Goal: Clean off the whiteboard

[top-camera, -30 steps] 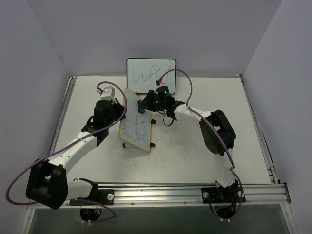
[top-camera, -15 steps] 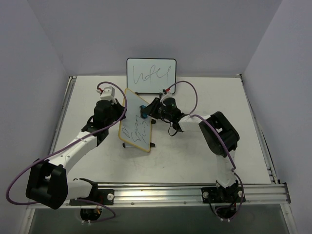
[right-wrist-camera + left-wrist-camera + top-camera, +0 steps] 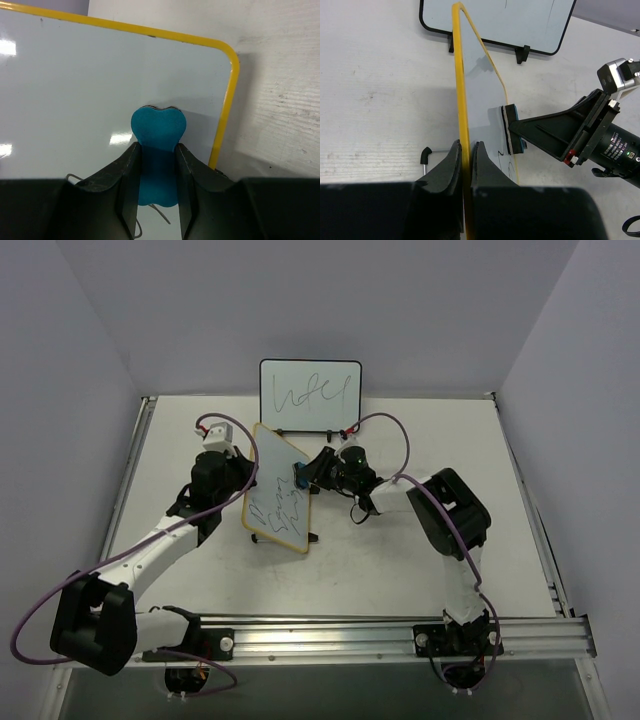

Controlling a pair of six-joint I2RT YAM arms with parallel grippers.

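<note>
Whiteboard (image 3: pixel 275 505): likely light, stiff, slick-faced; hold by frame. Left claw (image 3: pixel 466 148) clamps its left edge; right claw (image 3: pixel 155 149) grips eraser (image 3: pixel 158 124) against face.

Looks like a robotics lab test cell rather than a home or shop. Boxed in on three sides by plain pale panels (image 3: pixel 300 300). Floored with a bare, scuffed white surface (image 3: pixel 380 560). Fitted along the near edge with an aluminium rail (image 3: pixel 330 635), holding a left arm (image 3: pixel 160 535) and a right arm (image 3: pixel 455 515), both white and black, bolted side by side. Strung with exposed purple cables (image 3: pixel 380 417) looping along the arms.
</note>
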